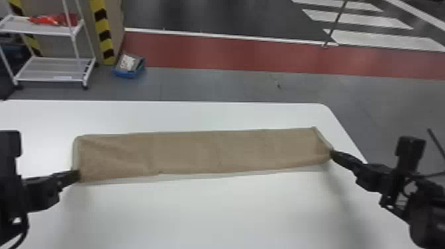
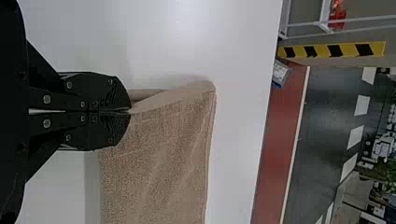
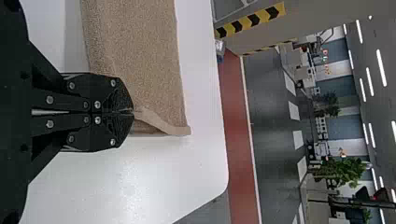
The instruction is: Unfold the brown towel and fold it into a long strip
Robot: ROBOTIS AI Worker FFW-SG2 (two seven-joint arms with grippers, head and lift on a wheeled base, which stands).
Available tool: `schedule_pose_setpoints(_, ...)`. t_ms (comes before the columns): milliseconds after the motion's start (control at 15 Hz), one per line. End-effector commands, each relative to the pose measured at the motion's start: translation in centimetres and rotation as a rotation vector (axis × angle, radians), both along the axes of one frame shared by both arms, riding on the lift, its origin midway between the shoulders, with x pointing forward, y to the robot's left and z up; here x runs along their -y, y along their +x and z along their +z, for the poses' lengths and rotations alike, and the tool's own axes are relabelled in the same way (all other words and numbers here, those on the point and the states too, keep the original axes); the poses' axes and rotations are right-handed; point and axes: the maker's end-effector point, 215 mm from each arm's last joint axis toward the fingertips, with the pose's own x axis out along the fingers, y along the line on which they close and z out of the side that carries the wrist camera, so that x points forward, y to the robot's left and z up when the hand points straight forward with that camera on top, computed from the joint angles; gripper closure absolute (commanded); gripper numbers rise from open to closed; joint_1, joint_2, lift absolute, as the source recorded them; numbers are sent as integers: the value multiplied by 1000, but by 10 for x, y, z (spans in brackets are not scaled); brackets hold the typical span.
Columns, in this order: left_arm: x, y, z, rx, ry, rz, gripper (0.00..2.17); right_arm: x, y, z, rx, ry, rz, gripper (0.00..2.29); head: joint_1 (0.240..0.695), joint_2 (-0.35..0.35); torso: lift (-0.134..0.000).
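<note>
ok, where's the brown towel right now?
Head view: the brown towel is a long strip across the white table, its near corners held by the left gripper and right gripper.

White table (image 1: 205, 212), rounded far right corner, brown towel (image 1: 198, 152) across it in a long strip

left gripper (image 1: 75, 176): fingers closed | right gripper (image 1: 333, 154): fingers closed

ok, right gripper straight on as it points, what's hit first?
The towel, most likely: the right gripper is shut on its end, and more of it lies just ahead. Table could come first if it points steeply down; depth is unclear.
</note>
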Motion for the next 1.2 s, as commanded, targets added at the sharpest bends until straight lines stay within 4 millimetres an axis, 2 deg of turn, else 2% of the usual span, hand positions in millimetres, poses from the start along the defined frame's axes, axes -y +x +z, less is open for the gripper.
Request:
schedule_pose_setpoints(0, 5, -7, 6, -17, -56, -11, 2064, 1, 0, 0, 1, 2, -4, 1690, 695, -187, -123)
schedule_pose_setpoints(200, -7, -5, 16, 4, -41, 14, 2064, 0, 0, 3, 7, 3, -2, 1690, 695, -196, -123)
schedule_pose_setpoints(333, -27, -8, 27, 21, -19, 52, 2064, -3, -12, 7, 7, 21, 0, 1690, 695, -187, -123)
schedule_pose_setpoints(533, -54, -25, 22, -20, -27, 102, 2061, -11, -28, 11, 15, 45, -1, 1693, 695, -157, -123)
schedule_pose_setpoints(667, -63, -39, 21, -52, -25, 119, 2061, -14, -38, 7, 0, 75, -3, 1690, 695, -138, -123)
schedule_pose_setpoints(800, -63, -49, 20, -68, -17, 117, 2061, -22, -49, 5, -1, 75, 2, 1690, 695, -123, -123)
schedule_pose_setpoints(1000, -60, -49, 23, -64, -9, 109, 2047, -26, -56, 1, -15, 77, 5, 1690, 695, -110, -123)
schedule_pose_setpoints(1067, -56, -48, 22, -66, -7, 101, 1983, -27, -57, 1, -17, 76, 6, 1690, 695, -108, -123)
schedule_pose_setpoints(1133, -55, -47, 22, -63, -1, 100, 1787, -27, -58, -1, -22, 82, 4, 1679, 695, -108, -123)
